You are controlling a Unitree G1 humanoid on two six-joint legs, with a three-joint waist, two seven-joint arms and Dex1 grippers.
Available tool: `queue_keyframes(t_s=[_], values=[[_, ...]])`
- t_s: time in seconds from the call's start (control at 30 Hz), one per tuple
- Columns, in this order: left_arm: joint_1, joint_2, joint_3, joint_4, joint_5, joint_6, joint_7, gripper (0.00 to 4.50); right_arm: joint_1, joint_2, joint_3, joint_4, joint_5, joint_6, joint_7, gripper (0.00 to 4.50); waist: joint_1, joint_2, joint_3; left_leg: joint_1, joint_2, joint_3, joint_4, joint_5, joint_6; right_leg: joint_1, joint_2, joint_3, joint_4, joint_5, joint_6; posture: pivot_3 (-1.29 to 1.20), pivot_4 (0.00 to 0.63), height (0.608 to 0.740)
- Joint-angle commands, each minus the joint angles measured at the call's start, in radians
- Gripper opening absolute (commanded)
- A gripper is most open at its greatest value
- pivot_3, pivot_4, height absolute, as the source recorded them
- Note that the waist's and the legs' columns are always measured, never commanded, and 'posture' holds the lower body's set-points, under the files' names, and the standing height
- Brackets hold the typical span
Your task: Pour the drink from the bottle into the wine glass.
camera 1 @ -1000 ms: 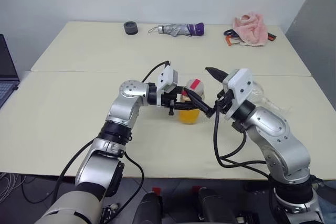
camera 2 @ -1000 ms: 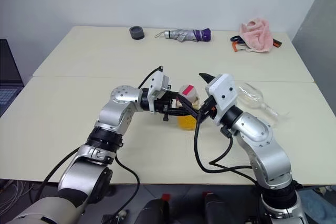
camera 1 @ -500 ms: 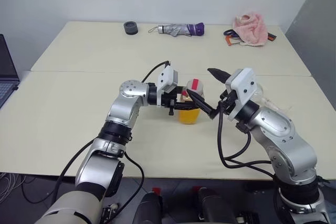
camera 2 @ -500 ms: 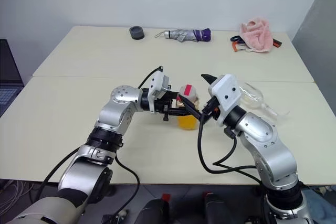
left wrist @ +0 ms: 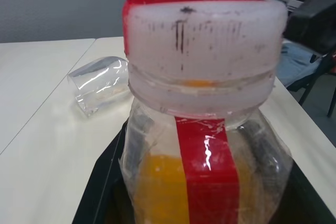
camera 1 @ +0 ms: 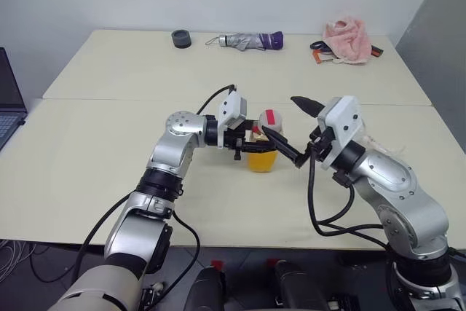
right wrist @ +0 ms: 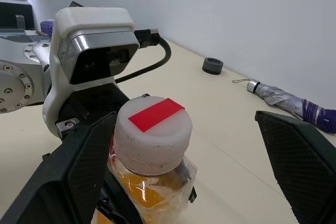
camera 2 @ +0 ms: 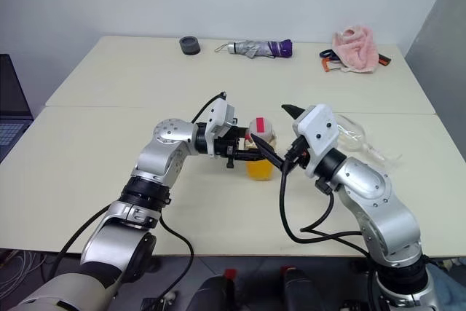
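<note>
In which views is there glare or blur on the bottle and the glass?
Left wrist view: the clear plastic bottle with a red stripe label shows white glare streaks on the stripe, and the clear wine glass lying on its side looks soft, with bright reflections. Right wrist view: the bottle's cap is sharp, the grey folded umbrella slightly soft.

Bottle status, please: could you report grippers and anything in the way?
Left gripper shut on bottle. Right gripper open around cap. Wine glass lying down.
</note>
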Motion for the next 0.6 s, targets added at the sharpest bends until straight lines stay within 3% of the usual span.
queue_keyframes(t_s=[0.03, 0.6], values=[[-0.006, 0.011, 0.016, -0.019, -0.019, -0.019, -0.012, 1.78, 0.007, -0.020, -0.066, -0.015, 0.000, 0.001, -0.012, 4.50, 0.000, 0.000, 0.000, 0.000, 0.000, 0.000, 0.000, 0.000, 0.000, 0.000, 0.000, 0.000, 0.000, 0.000, 0.000, 0.00, 0.150, 0.740], [-0.009, 0.015, 0.015, -0.012, -0.019, -0.023, -0.015, 1.78, 0.022, -0.044, -0.077, -0.006, 0.001, -0.015, 0.007, 4.50, 0.000, 0.000, 0.000, 0.000, 0.000, 0.000, 0.000, 0.000, 0.000, 0.000, 0.000, 0.000, 0.000, 0.000, 0.000, 0.00, 0.150, 0.740]])
